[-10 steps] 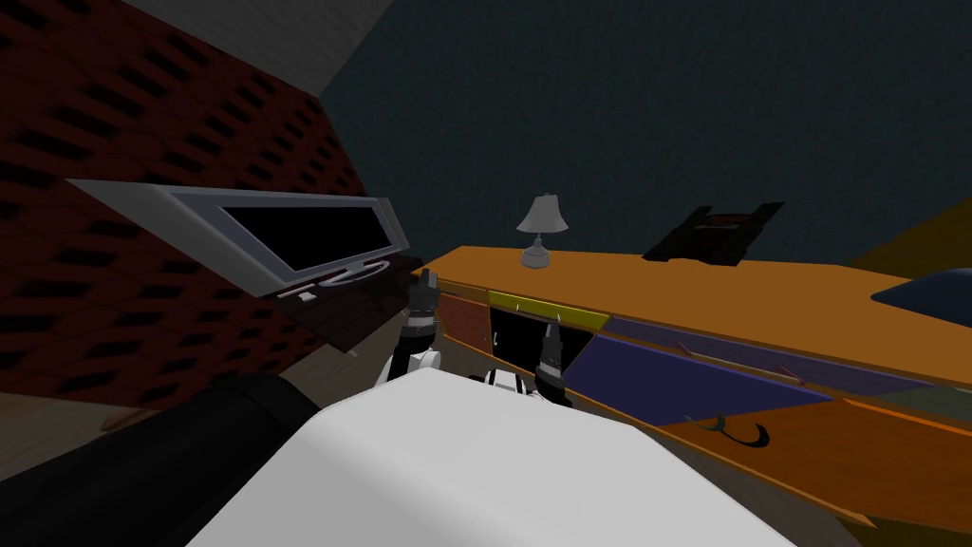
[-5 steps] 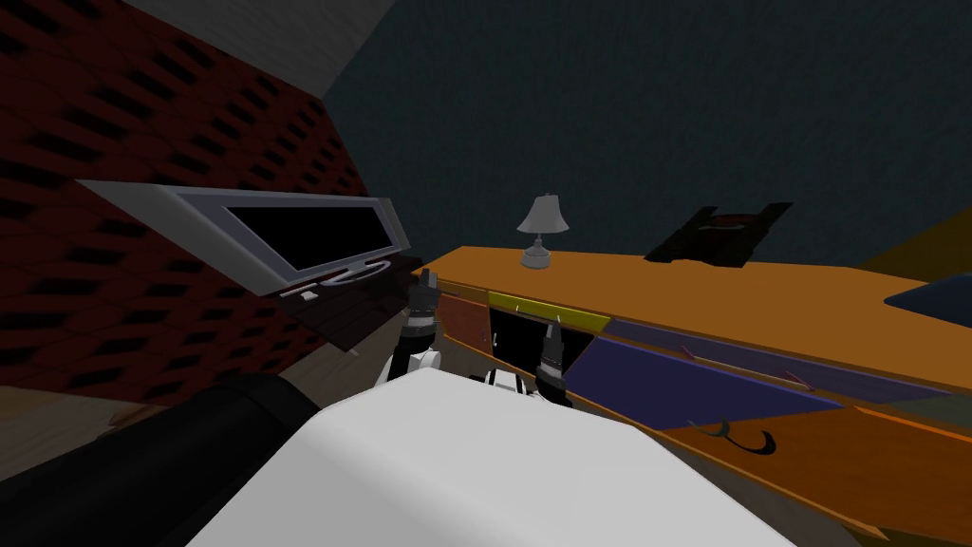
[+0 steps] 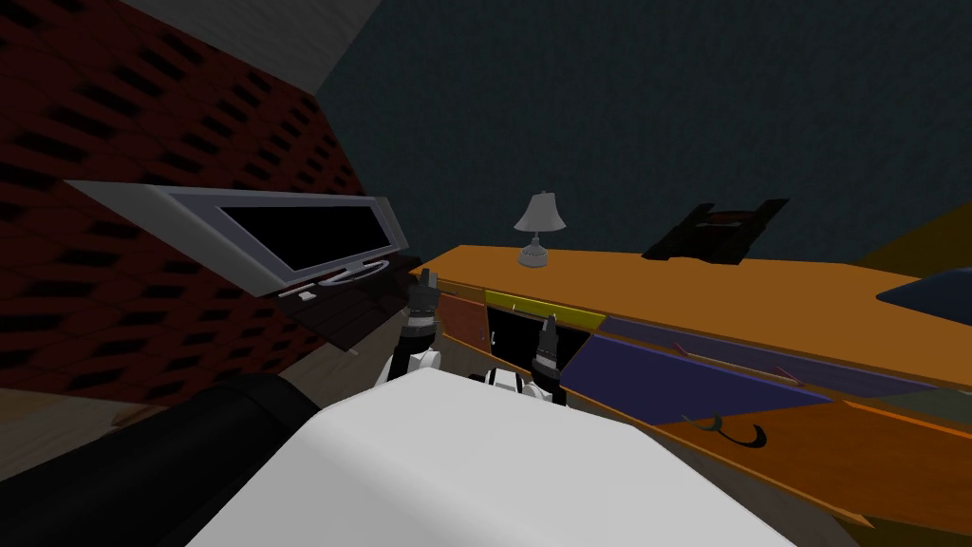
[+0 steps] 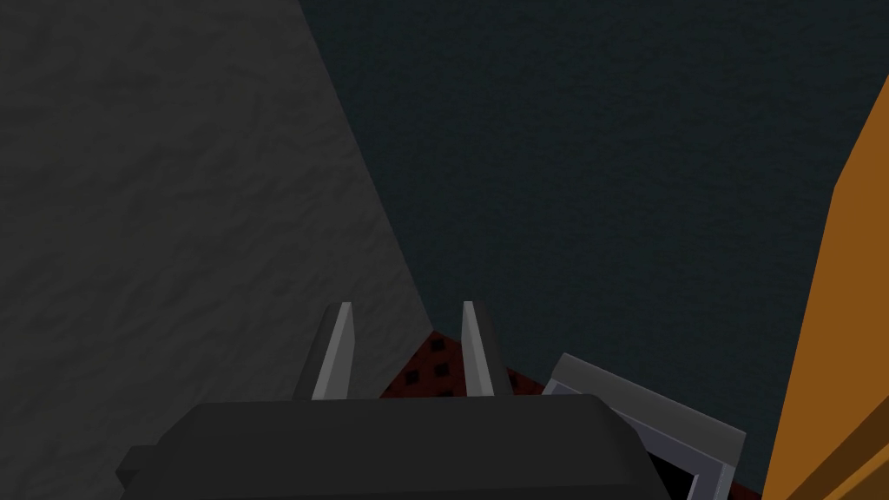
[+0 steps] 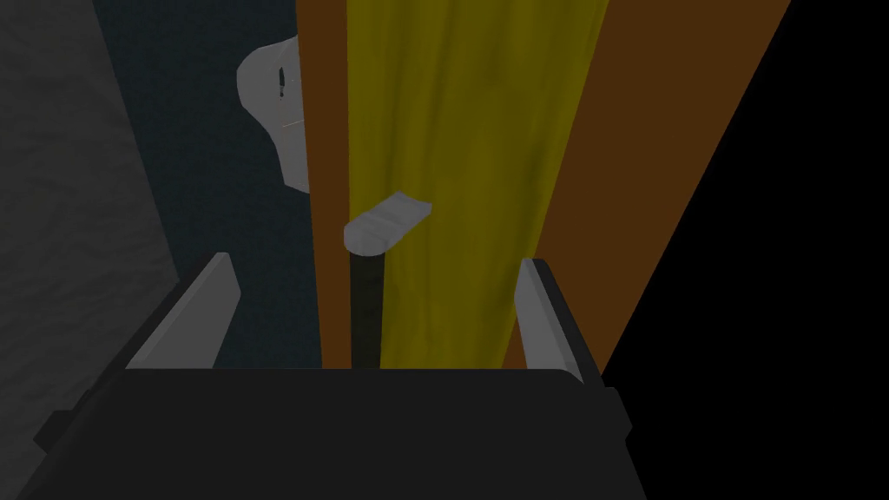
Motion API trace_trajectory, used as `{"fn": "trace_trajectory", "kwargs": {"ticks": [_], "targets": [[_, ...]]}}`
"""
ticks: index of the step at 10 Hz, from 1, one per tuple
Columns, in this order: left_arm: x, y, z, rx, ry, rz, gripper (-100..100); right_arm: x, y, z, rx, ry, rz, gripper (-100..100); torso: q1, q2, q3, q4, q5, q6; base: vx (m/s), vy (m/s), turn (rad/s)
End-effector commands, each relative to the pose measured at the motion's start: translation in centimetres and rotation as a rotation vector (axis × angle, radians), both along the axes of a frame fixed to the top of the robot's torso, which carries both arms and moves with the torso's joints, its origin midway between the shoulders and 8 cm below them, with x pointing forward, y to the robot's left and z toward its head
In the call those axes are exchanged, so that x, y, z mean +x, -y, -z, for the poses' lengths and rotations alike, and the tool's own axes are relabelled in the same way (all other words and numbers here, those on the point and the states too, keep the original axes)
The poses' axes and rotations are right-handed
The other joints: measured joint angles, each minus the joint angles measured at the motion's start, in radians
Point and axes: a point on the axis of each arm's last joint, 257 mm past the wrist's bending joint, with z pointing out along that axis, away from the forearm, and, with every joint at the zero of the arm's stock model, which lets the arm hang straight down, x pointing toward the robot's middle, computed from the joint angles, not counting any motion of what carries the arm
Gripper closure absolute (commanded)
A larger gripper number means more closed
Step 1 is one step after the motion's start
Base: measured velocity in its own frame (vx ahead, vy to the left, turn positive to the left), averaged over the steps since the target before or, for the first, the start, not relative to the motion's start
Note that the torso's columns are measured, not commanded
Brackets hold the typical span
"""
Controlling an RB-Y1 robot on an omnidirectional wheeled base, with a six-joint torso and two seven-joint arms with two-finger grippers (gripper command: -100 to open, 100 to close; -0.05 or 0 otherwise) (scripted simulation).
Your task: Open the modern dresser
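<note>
Task thing: dresser (image 3: 721,285), orange and long, close in front of me and running off to the right. A yellow drawer front (image 5: 460,174) sits toward its left end, with purple fronts to the right of it.
Change: over the last second my right hand has crept slightly up and left toward the yellow front. The whole head view shifted a touch too, so that is my own move. The fronts look unmoved.
Right gripper (image 5: 376,259): fingers wide apart, straddling the yellow front. The grey handle (image 5: 386,224) lies between them, touched by neither.
Left gripper (image 4: 407,305): raised near the dresser's left end, beside the TV (image 3: 304,233). There is a narrow gap between its fingers, and they hold nothing.
Black area (image 3: 517,337): just under the yellow front. I cannot tell what it is.
Reading: approach nearly done, grasp not yet made. Next I probably need to close on the handle, then pull toward me.
Other: lamp (image 3: 539,228) on the dresser's far edge, well apart from the handle.
</note>
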Motion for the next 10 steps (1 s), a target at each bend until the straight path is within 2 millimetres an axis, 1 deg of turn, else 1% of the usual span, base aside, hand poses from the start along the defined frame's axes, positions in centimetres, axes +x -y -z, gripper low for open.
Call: {"fn": "trace_trajectory", "kwargs": {"ticks": [1,2,4,5,6,7,10], "targets": [[0.0,0.0,0.0,0.000,0.000,0.000,0,0.3,-0.4,-0.2,-0.002,-0.007,-0.002,-100,0.001,0.000,0.000,0.003,0.002,0.001,-0.007,-0.023,0.007],[0.0,0.0,0.0,0.000,0.000,0.000,0,-0.4,0.4,0.1,-0.001,0.004,0.001,100,0.003,0.000,0.000,0.001,0.001,0.001,0.005,0.037,0.019],[0.0,0.0,0.0,0.000,0.000,0.000,0,-1.2,1.0,0.7,0.001,0.004,0.001,100,0.006,0.007,0.003,0.006,0.004,0.001,0.014,0.058,-0.013],[0.0,0.0,0.0,0.000,0.000,0.000,0,-1.7,1.5,1.1,0.002,0.004,0.001,100,0.005,0.007,0.004,0.004,0.003,0.000,0.010,0.052,0.000],[0.0,0.0,0.0,0.000,0.000,0.000,0,-1.4,1.3,1.1,0.000,-0.006,0.001,100,0.004,0.006,0.004,0.002,0.002,0.000,-0.003,0.021,-0.012],[0.0,0.0,0.0,0.000,0.000,0.000,0,-0.9,0.6,0.6,0.003,-0.006,-0.002,100,0.004,0.005,0.002,0.002,0.001,-0.001,-0.103,-0.018,-0.027],[0.0,0.0,0.0,0.000,0.000,0.000,0,0.0,-0.9,-0.4,0.000,-0.004,-0.013,100,0.005,0.011,0.006,0.005,0.002,0.000,-0.196,-0.010,-0.019]]}}
